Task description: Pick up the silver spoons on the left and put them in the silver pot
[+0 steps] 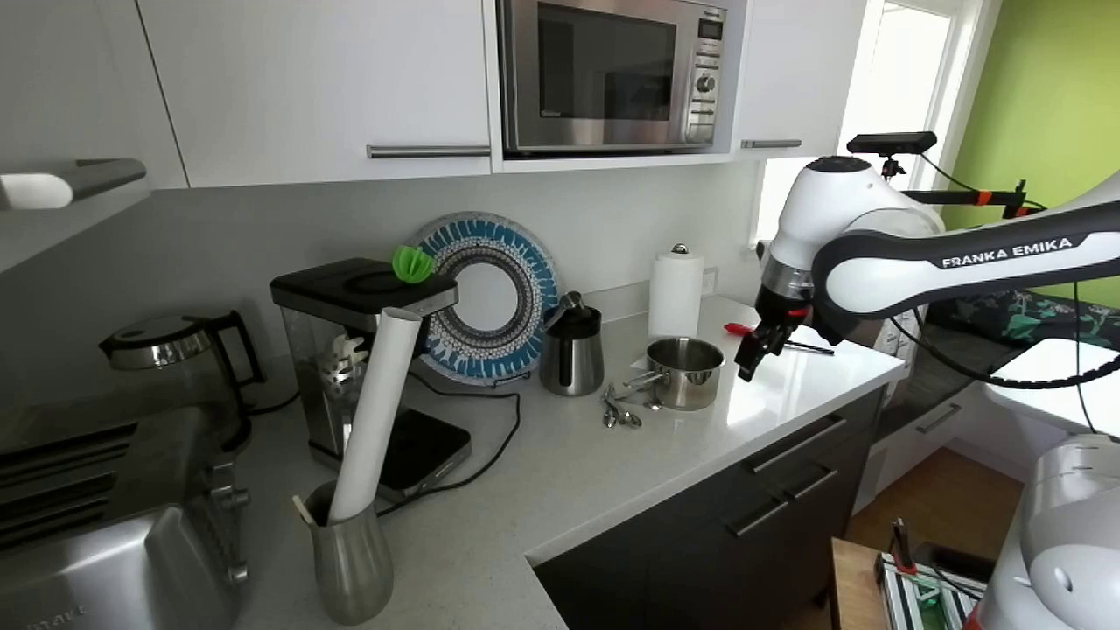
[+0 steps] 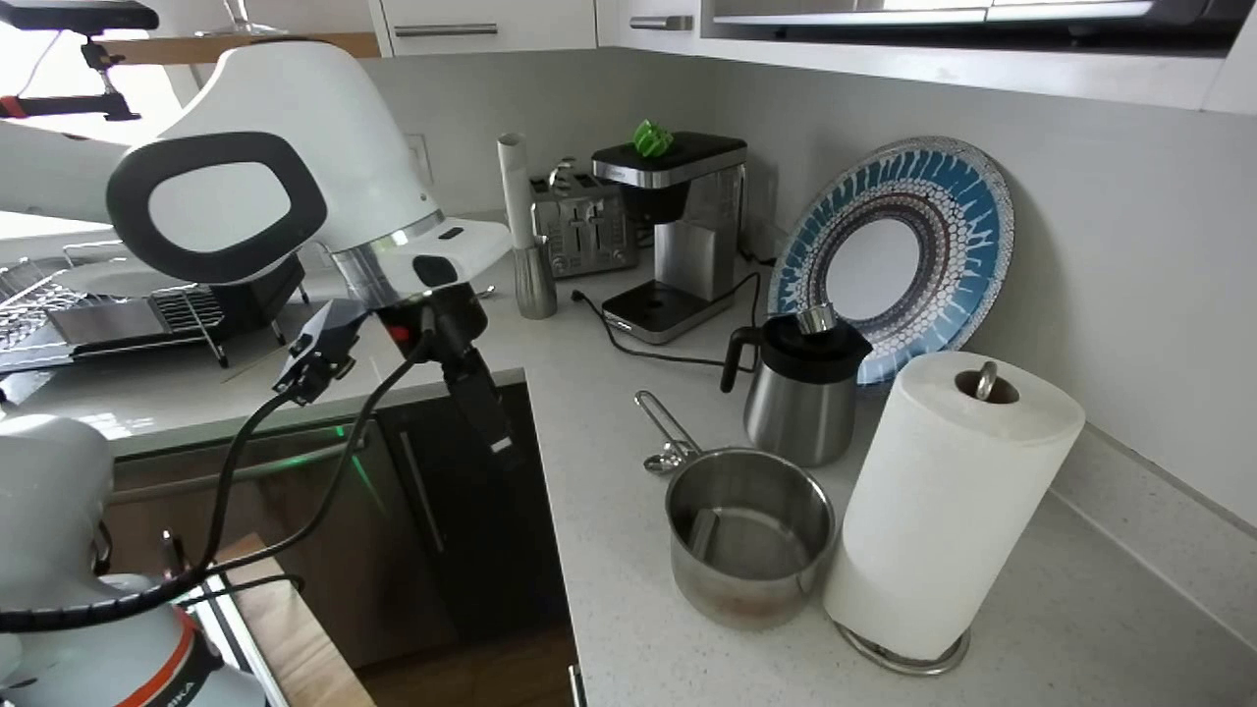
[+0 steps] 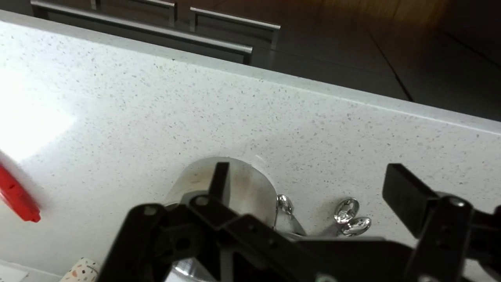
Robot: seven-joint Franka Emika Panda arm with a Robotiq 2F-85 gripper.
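The silver spoons (image 1: 622, 417) lie in a small cluster on the counter beside the silver pot. They show in an exterior view near the pot's handle (image 2: 670, 458) and in the wrist view as shiny bowls (image 3: 346, 210), their handles hidden by the gripper. The silver pot (image 1: 688, 387) stands upright on the counter; it also shows in an exterior view (image 2: 751, 594) and partly behind a finger in the wrist view (image 3: 250, 182). My gripper (image 3: 308, 168) is open and empty, its fingers wide apart above the counter. In both exterior views the gripper (image 1: 758, 352) (image 2: 483, 403) hangs in the air.
A metal jug (image 1: 571, 357) with black trim and a paper towel roll (image 1: 675, 293) stand close to the pot. A red-handled tool (image 3: 17, 196) lies beyond it. A round blue plate (image 1: 534, 289) leans on the wall. The coffee machine (image 2: 673, 236) stands farther along the counter.
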